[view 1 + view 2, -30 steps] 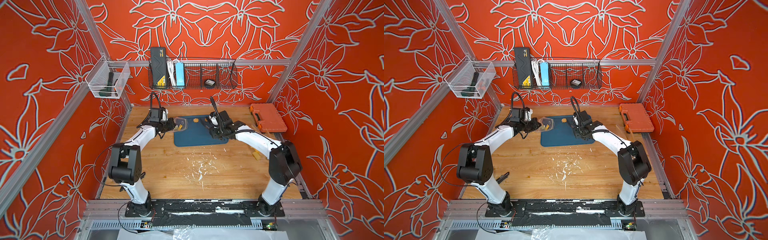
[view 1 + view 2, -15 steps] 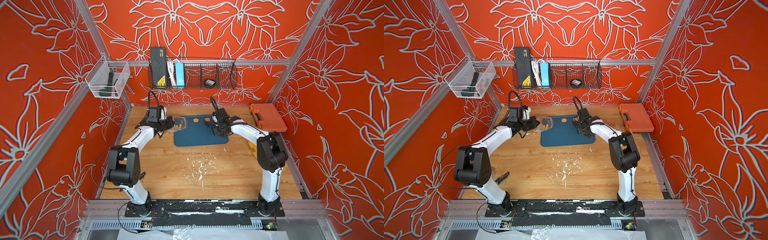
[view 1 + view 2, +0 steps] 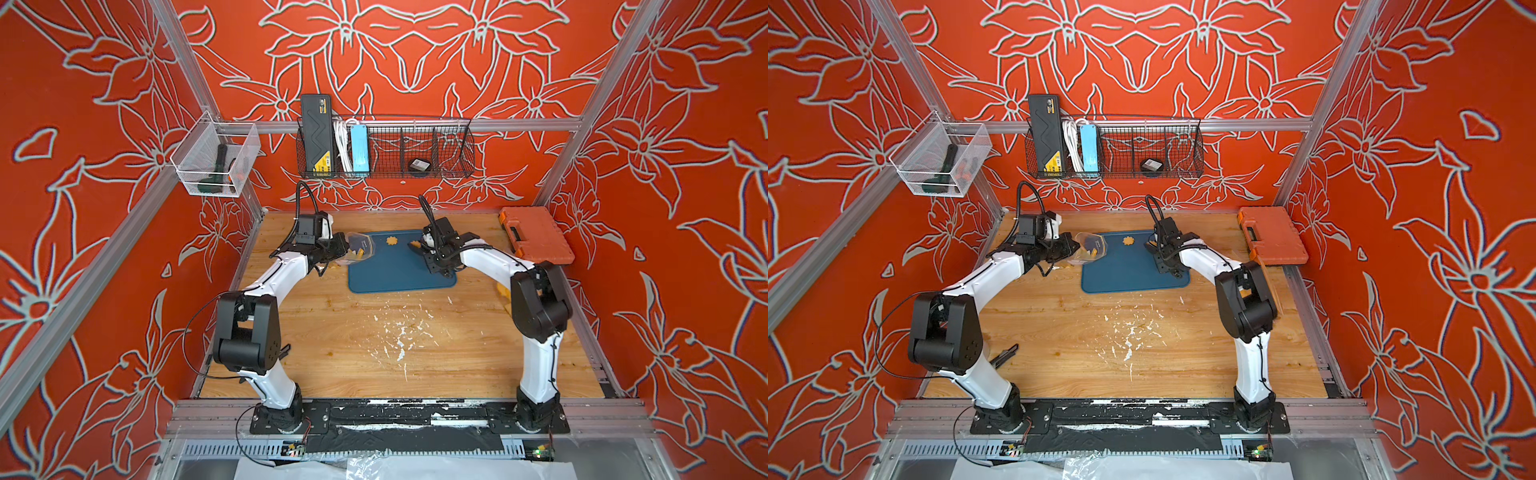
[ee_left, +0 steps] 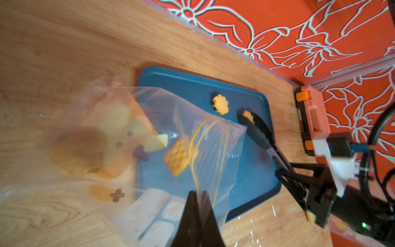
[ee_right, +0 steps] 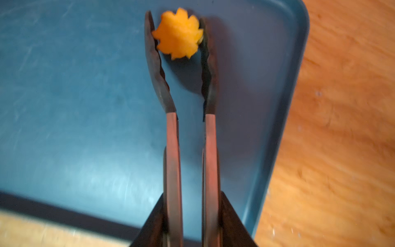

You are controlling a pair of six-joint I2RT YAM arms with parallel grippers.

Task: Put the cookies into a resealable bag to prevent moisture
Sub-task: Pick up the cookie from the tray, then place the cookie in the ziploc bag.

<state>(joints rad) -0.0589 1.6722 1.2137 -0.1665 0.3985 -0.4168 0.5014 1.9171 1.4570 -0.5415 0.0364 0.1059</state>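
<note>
Top views, progress: the resealable bag [image 3: 360, 249] hangs open-mouthed over the left edge of the tray [image 3: 399, 274], with a few cookies already inside. One loose flower cookie [image 3: 391, 240] lies on the tray and another sits in the tongs [image 3: 417, 248]. I judge the job well on, with these two and the sealing left.
Top views, surroundings: grained wooden table [image 3: 1142, 340], flecked with white; ribbed orange case [image 3: 1271, 235] well apart at the right.
Left wrist, left gripper [image 4: 197, 197]: fingers closed flat on the bag's rim, beside its yellow zip line.
Left wrist, bag contents: a pricked square cracker [image 4: 177, 158] and a round brown cookie [image 4: 78, 151], seen through clear, crinkly film printed with a pale yellow figure.
Right wrist, right gripper [image 5: 191, 213]: fingers clamped on the tongs' two metal arms.
Right wrist, held flower cookie [image 5: 178, 34]: scalloped, orange and matt, pinched between the wavy black tips over the smooth blue tray, near its rounded corner.
</note>
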